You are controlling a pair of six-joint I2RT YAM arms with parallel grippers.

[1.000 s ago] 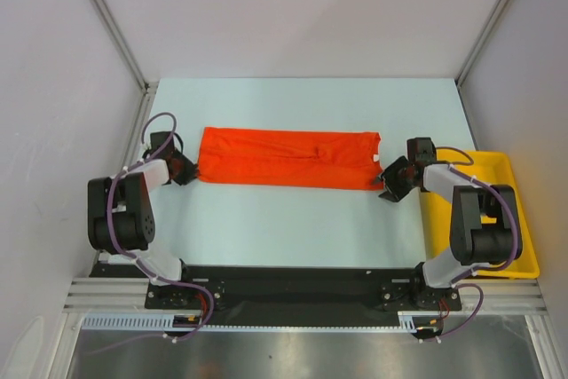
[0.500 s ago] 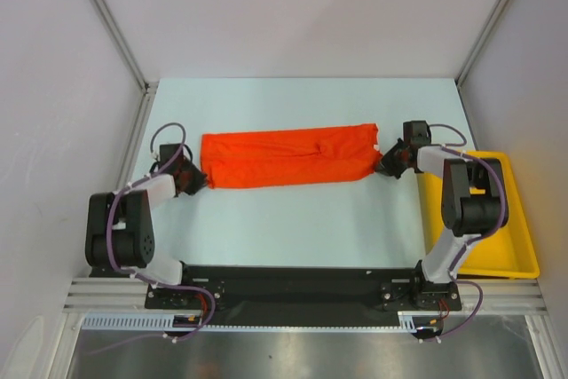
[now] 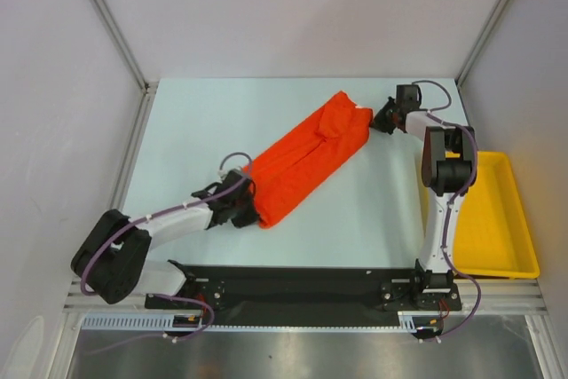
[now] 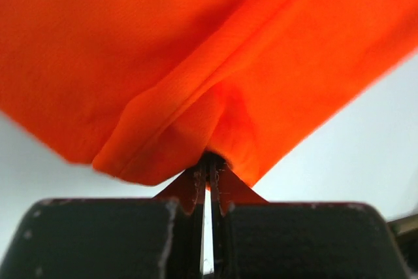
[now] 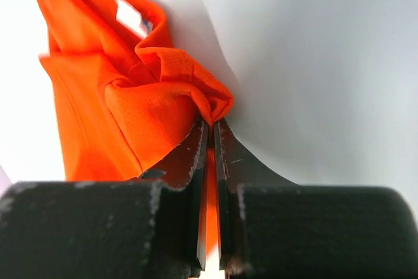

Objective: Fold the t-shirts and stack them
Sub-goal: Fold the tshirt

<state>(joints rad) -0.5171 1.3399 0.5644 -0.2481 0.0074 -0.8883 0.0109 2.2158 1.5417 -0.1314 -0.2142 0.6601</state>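
Table (image 3: 204, 122): pale surface, fills the middle of the top view.

T-shirt (image 3: 306, 164): orange-red, folded into a long band. It lies diagonally on the table, from lower centre-left to upper centre-right of the frame.

Yellow tray (image 3: 499, 219): at the right edge of the frame, well apart from the t-shirt.

Left gripper (image 3: 253, 210): jaws pinched onto the band's lower-left end, with a fold of cloth caught at their very front.

Right gripper (image 3: 374, 118): jaws pinched onto the upper-right end. Cloth bunches just ahead of them, and an orange strip shows in the narrow slit between.
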